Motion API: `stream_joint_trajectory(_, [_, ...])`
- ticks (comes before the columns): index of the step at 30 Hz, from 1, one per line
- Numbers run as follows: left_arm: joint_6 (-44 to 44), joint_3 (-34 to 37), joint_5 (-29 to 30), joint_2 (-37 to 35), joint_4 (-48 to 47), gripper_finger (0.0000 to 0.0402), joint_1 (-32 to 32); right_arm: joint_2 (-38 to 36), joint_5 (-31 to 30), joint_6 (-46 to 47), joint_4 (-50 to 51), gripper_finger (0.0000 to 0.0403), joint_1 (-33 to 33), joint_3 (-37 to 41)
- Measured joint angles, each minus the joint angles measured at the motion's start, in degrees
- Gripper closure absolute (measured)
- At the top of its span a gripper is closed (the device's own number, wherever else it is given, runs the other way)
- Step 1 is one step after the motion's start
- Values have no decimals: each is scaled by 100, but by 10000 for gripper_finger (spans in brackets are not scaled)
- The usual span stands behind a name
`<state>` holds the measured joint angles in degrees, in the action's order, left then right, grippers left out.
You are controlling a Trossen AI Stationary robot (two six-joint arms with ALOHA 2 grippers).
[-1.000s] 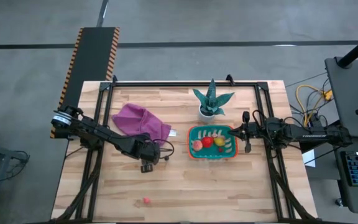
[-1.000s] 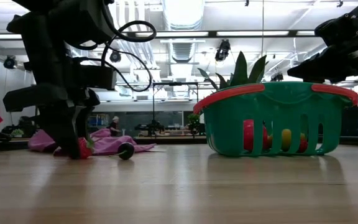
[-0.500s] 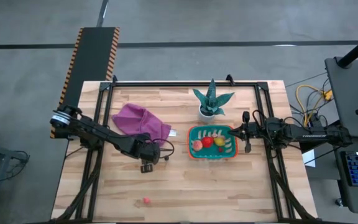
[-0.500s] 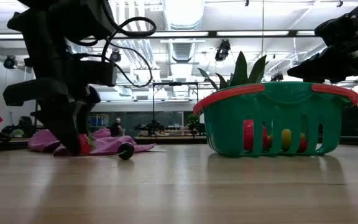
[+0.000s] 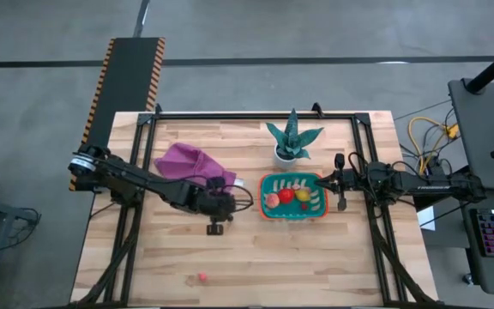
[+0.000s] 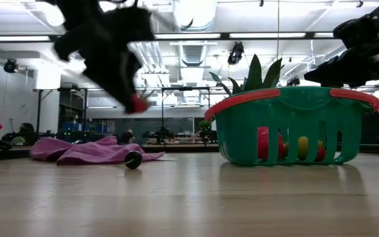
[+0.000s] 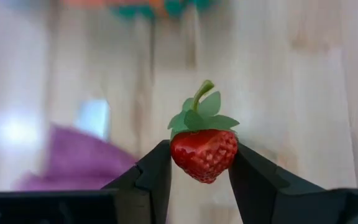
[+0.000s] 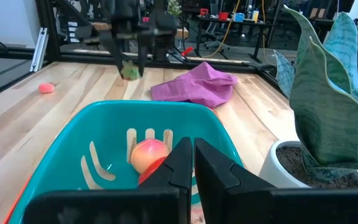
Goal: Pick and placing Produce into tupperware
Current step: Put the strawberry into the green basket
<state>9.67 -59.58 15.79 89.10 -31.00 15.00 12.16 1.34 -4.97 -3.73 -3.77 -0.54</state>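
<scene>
My left gripper (image 7: 202, 150) is shut on a red toy strawberry (image 7: 204, 155) with a green leaf cap. It hangs in the air above the table (image 6: 135, 103), between the purple cloth and the tupperware. The tupperware (image 5: 294, 196) is a teal tub with a red rim and stands on its base. Peach, red and yellow produce (image 5: 286, 196) lie inside it. My right gripper (image 5: 341, 190) is shut and waits at the tub's right end. A small pink piece (image 5: 202, 276) lies near the table's near edge, and a dark ball (image 6: 133, 159) rests beside the cloth. My left gripper pinches the strawberry's red body (image 7: 199, 163) between its two fingers (image 7: 158, 174), one on each side. The leaf cap and stem (image 7: 199, 112) stick out past the fingertips. In the low view the fingers slant downward, and the berry is lifted clear of the table.
A purple cloth (image 5: 194, 167) lies crumpled on the left half of the table. A green spiky plant in a white pot (image 5: 292, 142) stands just behind the tub. Bare wood stretches across the near half of the table.
My left gripper has risen from the table beside the purple cloth, carrying the strawberry up with it. It has moved toward the table's right, closer to the tub, and has tipped to a slant. My right arm has kept still.
</scene>
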Motion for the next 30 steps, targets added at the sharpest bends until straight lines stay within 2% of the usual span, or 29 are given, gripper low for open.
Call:
stream_joint_trajectory(7, [-1294,-842,415,0,310,282,-273,0,-2,-167,-4,394,-2,0])
stream_joint_trajectory(15, [-2346,-975,364,7,2205,283,-795,0,-282,-170,-13,394,-2,0])
stream_joint_trajectory(20, [-2365,-963,-186,94,2898,283,-1090,-2,-308,-260,-11,394,-2,0])
stream_joint_trajectory(25, [-2362,-958,-222,524,3429,283,-1206,-9,-307,-262,-22,394,-2,-1])
stream_joint_trajectory(30, [-2409,-1078,-232,1002,3497,283,-1212,-4,-304,-260,-81,394,-2,-2])
